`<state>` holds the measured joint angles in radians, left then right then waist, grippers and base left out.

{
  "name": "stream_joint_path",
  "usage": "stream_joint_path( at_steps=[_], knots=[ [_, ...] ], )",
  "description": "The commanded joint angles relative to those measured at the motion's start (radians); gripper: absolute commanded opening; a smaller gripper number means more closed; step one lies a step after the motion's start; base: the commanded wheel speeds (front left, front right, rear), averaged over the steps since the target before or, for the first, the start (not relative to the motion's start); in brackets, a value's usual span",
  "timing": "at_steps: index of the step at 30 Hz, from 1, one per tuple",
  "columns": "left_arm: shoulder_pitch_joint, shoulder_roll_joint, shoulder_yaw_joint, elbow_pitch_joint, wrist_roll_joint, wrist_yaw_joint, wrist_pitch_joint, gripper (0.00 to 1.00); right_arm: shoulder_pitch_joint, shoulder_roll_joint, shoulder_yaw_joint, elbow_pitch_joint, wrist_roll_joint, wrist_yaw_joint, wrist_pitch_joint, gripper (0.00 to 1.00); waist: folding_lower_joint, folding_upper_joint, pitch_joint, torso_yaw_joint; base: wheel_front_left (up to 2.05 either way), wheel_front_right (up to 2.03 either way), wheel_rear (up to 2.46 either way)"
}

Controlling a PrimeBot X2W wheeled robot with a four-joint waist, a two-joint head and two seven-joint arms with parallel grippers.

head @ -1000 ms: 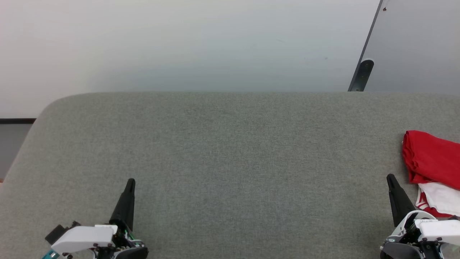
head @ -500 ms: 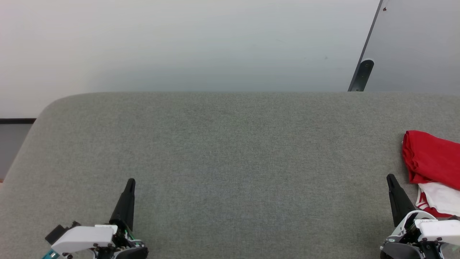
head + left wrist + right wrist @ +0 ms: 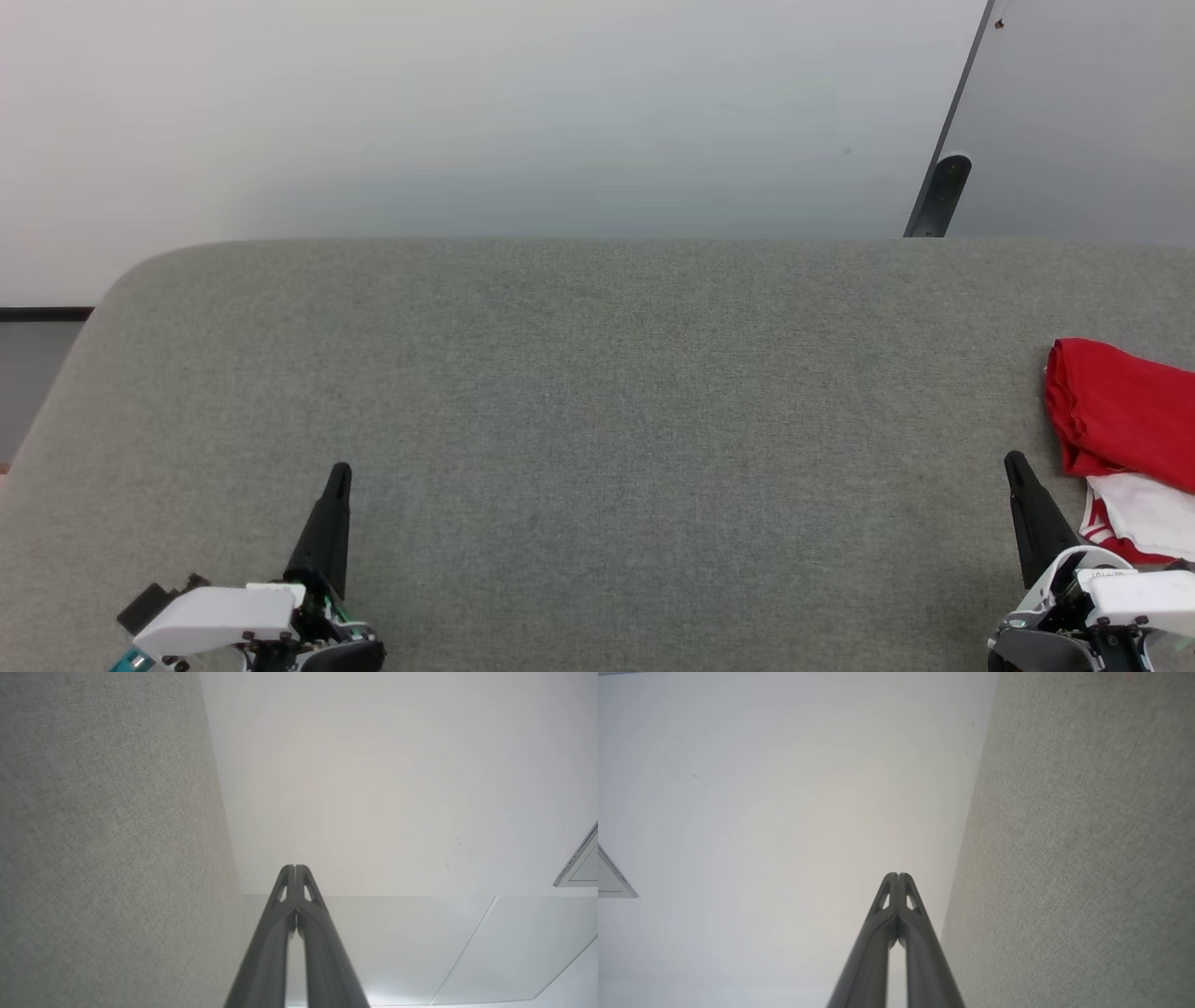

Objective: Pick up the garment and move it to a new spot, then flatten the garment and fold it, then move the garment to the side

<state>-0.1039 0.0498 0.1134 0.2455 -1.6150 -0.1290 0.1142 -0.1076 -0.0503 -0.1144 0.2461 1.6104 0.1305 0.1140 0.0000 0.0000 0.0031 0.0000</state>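
Garment (image 3: 1116, 411) lies at the far right edge of the head view, on the grey fabric surface (image 3: 597, 373). It's a folded red bundle w/ a white part (image 3: 1144, 513) and a bit of red trim on its near side, and the frame cuts off its right side.

Right gripper (image 3: 1013, 459) is just beside it, on the garment's left. The tip points up the view near the bundle's lower-left corner, w/ a strip of grey showing between them, so I read it as not touching. In the right wrist view the right gripper (image 3: 898, 876) has both dark fingers pressed together at the tips, nothing between them.

Left gripper (image 3: 341, 469) is at lower left over the same surface, well apart from the garment. In the left wrist view the left gripper (image 3: 294, 868) has its tips meeting too, and it's empty.

Past the surface's far edge there's a pale plain backdrop. At upper right a dark bar (image 3: 941, 196) slants along a grey panel (image 3: 1083, 121).
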Motion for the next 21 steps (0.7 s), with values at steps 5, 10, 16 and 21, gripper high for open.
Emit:
stream_joint_path(
  at_steps=[5, 10, 16, 21],
  knots=[
    [-0.01, -0.001, 0.003, 0.002, 0.003, -0.006, 0.002, 0.0, -0.003, 0.003, 0.001, 0.001, 0.005, 0.0, -0.003, 0.0, 0.0, 0.0, 0.0, 0.0, 0.0, 0.0, 0.0],
    [-0.01, -0.001, 0.003, 0.002, 0.003, -0.006, 0.002, 0.0, -0.003, 0.003, 0.001, 0.001, 0.005, 0.0, -0.003, 0.0, 0.0, 0.0, 0.0, 0.0, 0.0, 0.0, 0.0],
    [-0.01, -0.001, 0.004, 0.002, 0.004, -0.006, 0.002, 0.0, -0.003, 0.003, 0.001, 0.0, 0.005, 0.0, -0.003, 0.0, 0.0, 0.0, 0.0, 0.0, 0.0, 0.0, 0.0],
    [-0.01, -0.001, 0.004, 0.002, 0.004, -0.006, 0.002, 0.0, -0.003, 0.003, 0.001, 0.0, 0.005, 0.0, -0.003, 0.0, 0.0, 0.0, 0.0, 0.0, 0.0, 0.0, 0.0]
  ],
)
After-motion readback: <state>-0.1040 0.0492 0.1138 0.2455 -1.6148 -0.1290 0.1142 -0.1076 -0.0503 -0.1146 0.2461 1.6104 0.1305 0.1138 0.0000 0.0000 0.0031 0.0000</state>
